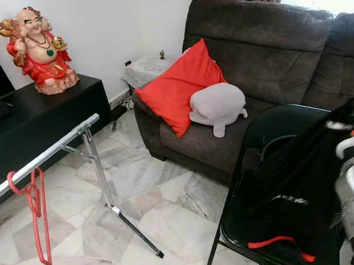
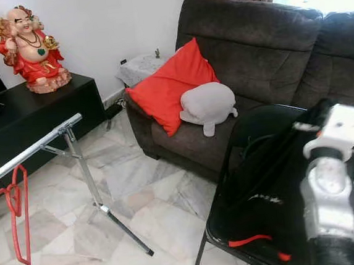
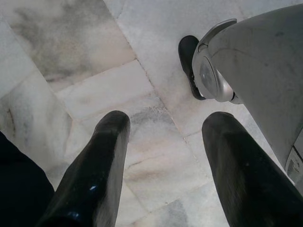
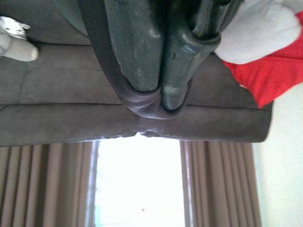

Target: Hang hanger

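Right gripper [image 4: 158, 92] is clamped on a black garment [image 4: 102, 61] over the chair [image 1: 232, 227]; the rail [image 1: 43, 158], well to its left, may be missed. Left gripper [image 3: 165, 175] hangs apart.

White lettering stood on the black garment held over the chair [image 1: 229, 227], but it was too small and blurred to be read. No other text, label, brand, number or sign was legible on anything in view.
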Available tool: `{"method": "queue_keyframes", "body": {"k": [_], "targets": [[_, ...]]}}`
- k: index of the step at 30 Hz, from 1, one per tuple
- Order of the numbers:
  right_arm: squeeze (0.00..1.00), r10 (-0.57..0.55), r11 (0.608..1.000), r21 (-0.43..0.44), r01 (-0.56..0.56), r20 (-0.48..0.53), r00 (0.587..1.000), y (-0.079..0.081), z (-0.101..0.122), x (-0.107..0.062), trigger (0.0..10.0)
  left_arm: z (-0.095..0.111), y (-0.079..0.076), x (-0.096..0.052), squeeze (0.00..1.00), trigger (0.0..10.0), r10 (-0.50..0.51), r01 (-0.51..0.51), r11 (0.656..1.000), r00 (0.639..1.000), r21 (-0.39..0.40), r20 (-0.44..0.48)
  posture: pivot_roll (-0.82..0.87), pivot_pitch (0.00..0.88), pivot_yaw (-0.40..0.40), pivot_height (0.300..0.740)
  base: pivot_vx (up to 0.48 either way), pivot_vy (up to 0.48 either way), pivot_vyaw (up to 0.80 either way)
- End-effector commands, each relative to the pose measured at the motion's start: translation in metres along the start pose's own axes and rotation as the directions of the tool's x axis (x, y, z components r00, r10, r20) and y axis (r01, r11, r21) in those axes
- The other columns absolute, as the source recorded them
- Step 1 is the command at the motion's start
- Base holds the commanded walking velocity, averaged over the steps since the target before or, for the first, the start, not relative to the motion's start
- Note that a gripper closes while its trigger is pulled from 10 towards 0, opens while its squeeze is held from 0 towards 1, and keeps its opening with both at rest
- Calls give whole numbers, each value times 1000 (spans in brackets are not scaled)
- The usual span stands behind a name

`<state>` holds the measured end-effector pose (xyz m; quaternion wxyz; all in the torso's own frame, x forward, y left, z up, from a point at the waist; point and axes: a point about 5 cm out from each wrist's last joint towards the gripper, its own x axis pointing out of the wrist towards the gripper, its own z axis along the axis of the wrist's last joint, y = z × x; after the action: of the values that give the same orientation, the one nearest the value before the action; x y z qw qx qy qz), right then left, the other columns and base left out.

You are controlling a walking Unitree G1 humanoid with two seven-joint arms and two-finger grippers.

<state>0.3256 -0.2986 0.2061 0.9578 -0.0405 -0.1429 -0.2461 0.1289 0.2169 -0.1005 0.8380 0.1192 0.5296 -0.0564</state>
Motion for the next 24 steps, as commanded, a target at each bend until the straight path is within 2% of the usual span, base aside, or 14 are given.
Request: {"method": "queue_keyframes", "body": {"k": [1, 9, 11, 12, 15, 20, 21, 24], "targets": [[0, -49, 998, -28, 48, -18, 999, -11, 2, 9, 0, -2, 1, 0, 0, 10000, 2, -2, 1000, 1000, -10, -8, 61, 0, 19, 740, 0, 0, 0], [0, -160, 983, -115, 146, -130, 979, -36, -19, 18, 0, -2, 2, -1, 0, 10000, 2, -2, 1000, 1000, -7, -9, 67, 0, 24, 740, 0, 0, 0], [0, -166, 981, -120, 150, -138, 977, -37, -20, 18, 0, -2, 2, -1, 0, 10000, 2, -2, 1000, 1000, -7, -9, 66, 0, 26, 740, 0, 0, 0], [0, -159, 981, -143, 134, -188, 969, -38, -28, 19, 0, -2, 2, -1, 0, 10000, 2, -2, 1000, 1000, -4, -10, 64, 0, 27, 740, 0, 0, 0], [0, -132, 985, -140, 101, -238, 962, -33, -38, 19, 0, -3, 2, -1, 0, 10000, 2, -2, 1000, 1000, -2, -11, 69, 0, 28, 740, 0, 0, 0], [0, -87, 992, -108, 61, -250, 964, -20, -43, 17, 0, -3, 3, -1, 0, 10000, 8, -8, 1000, 1000, -3, -13, 73, 0, 28, 740, 0, 0, 0], [0, -62, 995, -93, 40, -249, 966, -14, -46, 14, 0, -3, 3, -1, 0, 10000, 9, -9, 1000, 1000, -6, -13, 75, 0, 30, 740, 0, 0, 0], [0, -50, 996, -87, 30, -245, 968, -11, -47, 13, 0, -3, 3, -1, 0, 10000, 10, -10, 1000, 1000, -8, -13, 75, 0, 30, 740, 0, 0, 0]]}}
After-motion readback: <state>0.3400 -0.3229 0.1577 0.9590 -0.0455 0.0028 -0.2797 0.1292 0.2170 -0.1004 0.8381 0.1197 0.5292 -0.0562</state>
